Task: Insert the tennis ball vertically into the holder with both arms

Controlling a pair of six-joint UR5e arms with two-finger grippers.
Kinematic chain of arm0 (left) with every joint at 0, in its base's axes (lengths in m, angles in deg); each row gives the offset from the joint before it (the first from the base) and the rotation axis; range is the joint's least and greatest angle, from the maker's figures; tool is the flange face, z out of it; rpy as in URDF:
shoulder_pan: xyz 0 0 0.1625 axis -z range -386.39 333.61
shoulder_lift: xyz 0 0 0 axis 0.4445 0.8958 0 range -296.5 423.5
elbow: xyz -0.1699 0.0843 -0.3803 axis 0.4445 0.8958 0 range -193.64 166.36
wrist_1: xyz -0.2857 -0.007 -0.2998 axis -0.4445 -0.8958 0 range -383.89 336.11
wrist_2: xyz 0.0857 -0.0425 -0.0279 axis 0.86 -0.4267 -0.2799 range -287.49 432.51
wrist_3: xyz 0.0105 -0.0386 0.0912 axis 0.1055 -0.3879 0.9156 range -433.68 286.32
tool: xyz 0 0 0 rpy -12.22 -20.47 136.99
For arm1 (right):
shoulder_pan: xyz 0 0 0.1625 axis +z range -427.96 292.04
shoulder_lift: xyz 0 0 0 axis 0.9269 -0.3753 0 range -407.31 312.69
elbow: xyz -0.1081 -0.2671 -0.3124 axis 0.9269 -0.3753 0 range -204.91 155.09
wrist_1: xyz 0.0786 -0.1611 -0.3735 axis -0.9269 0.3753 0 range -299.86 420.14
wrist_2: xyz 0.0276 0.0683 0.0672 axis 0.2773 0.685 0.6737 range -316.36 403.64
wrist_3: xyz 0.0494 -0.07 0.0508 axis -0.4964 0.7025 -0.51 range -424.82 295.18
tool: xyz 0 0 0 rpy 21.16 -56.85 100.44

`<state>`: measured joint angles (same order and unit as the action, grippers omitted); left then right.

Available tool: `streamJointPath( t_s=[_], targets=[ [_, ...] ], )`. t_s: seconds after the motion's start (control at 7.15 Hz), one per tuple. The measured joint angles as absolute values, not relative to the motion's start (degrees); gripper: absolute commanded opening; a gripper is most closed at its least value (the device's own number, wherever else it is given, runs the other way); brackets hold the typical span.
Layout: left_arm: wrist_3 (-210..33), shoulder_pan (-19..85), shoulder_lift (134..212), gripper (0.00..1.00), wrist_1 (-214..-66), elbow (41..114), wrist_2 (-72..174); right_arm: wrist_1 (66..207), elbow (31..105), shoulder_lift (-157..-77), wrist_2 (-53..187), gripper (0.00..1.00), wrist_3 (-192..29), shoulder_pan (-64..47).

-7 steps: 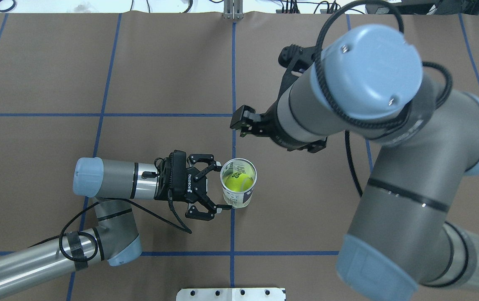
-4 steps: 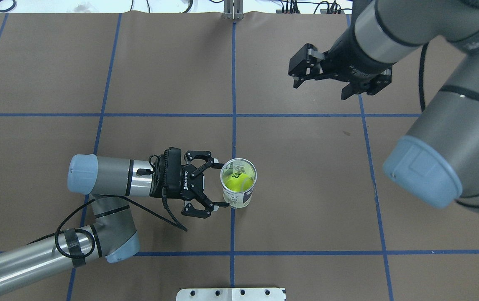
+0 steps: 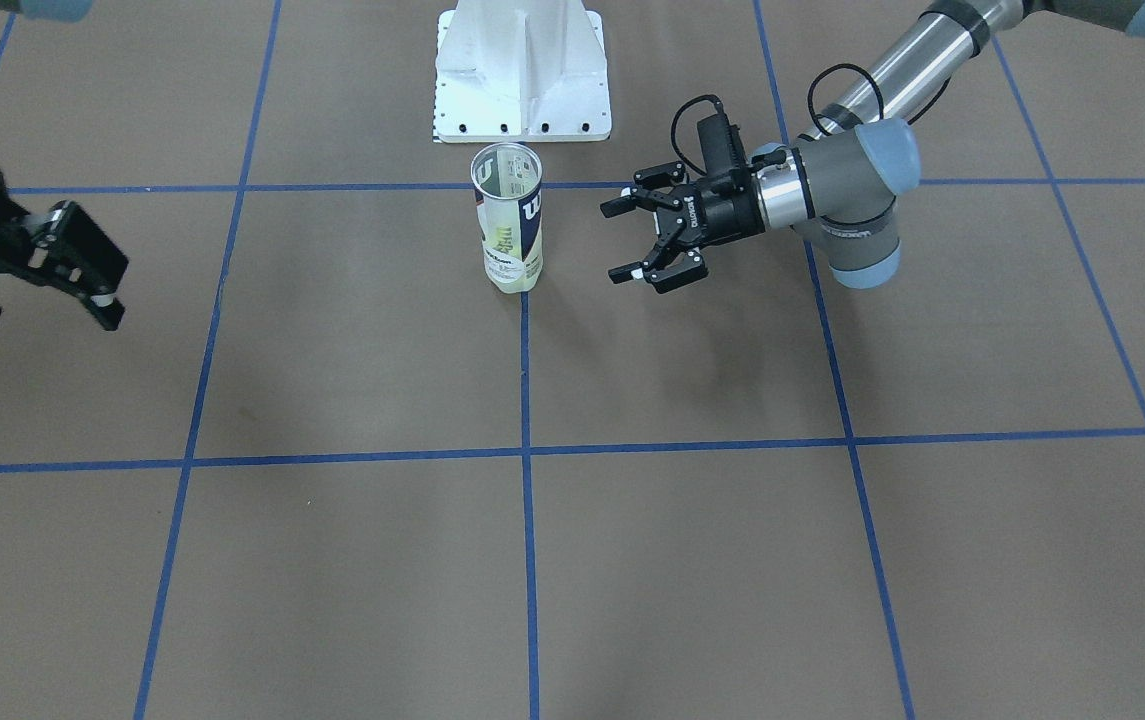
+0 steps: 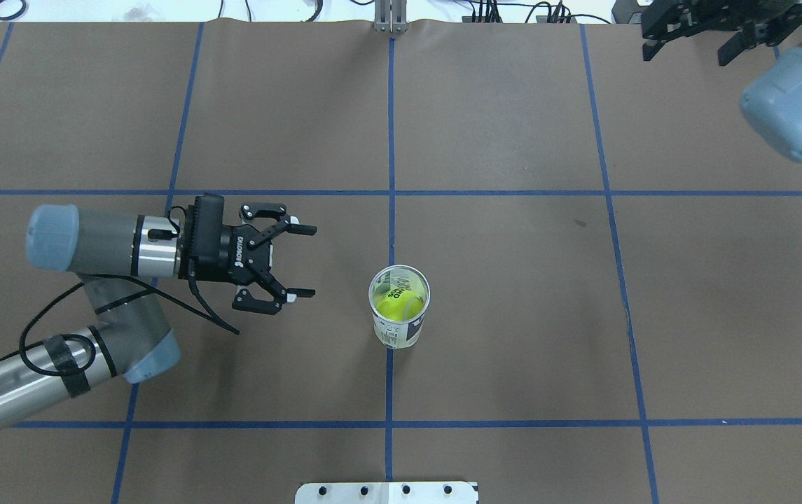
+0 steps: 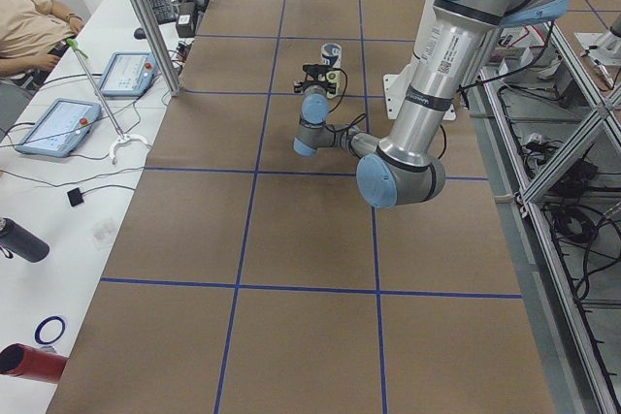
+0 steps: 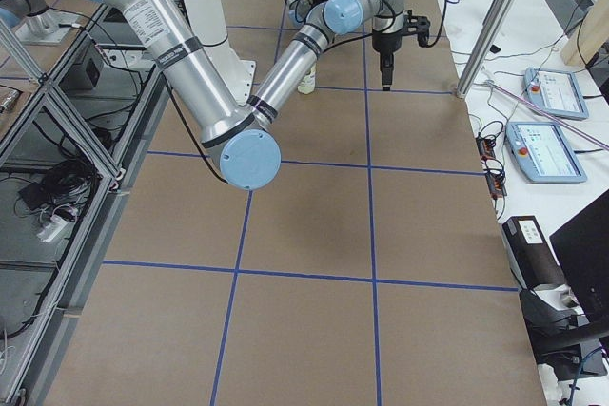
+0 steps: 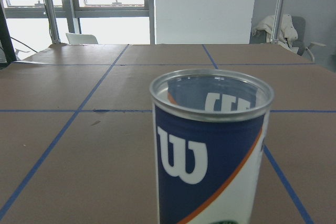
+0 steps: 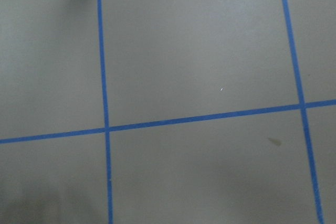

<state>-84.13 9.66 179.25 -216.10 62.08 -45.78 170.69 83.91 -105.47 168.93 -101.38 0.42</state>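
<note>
The holder, a clear can with a navy and white "W" label, stands upright near the table's middle. It also shows in the front view and fills the left wrist view. The yellow-green tennis ball lies inside it. My left gripper is open and empty. It lies level, to the left of the can and apart from it, and shows in the front view too. My right gripper is open and empty, high at the far right corner. Its wrist view shows only bare table.
The white flanged pedestal stands at the robot's side of the table, behind the can. Blue tape lines grid the brown table. A seated person and tablets are beyond the table's far edge.
My left gripper has drawn back to the left, away from the can it was open around. My right arm has swung off to the far right corner. The can and ball have not moved.
</note>
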Motion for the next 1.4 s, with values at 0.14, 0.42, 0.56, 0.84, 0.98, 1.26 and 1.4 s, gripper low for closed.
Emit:
streamJointPath(
  t_s=[0.14,0.42,0.56,0.84,0.98,1.26,1.4],
  targets=[
    [-84.43,12.69,177.96,0.99,-215.84,62.30,-45.92,170.59,82.18,-107.45,168.96,0.99,-95.22,3.13],
    [-84.69,19.36,174.78,0.99,-213.20,62.42,-45.65,170.54,80.71,-111.46,168.95,0.99,-86.12,7.17],
    [-84.64,23.33,173.37,0.99,-211.74,62.36,-45.34,170.53,80.61,-112.35,168.91,0.99,-84.52,7.96],
    [-83.72,30.30,171.07,1.00,-210.67,61.76,-42.14,170.47,80.58,-112.76,168.94,0.99,-83.72,8.39],
    [-82.13,31.92,170.59,1.00,-210.54,61.25,-38.28,170.45,80.64,-112.76,168.96,0.99,-83.66,8.50],
    [-78.19,32.58,170.41,0.99,-210.45,59.84,-31.84,170.44,80.75,-112.68,168.97,0.99,-83.63,8.73],
    [-76.51,32.73,170.35,0.99,-210.48,59.40,-28.58,170.44,80.82,-112.62,168.97,0.99,-83.63,8.85]
  ],
)
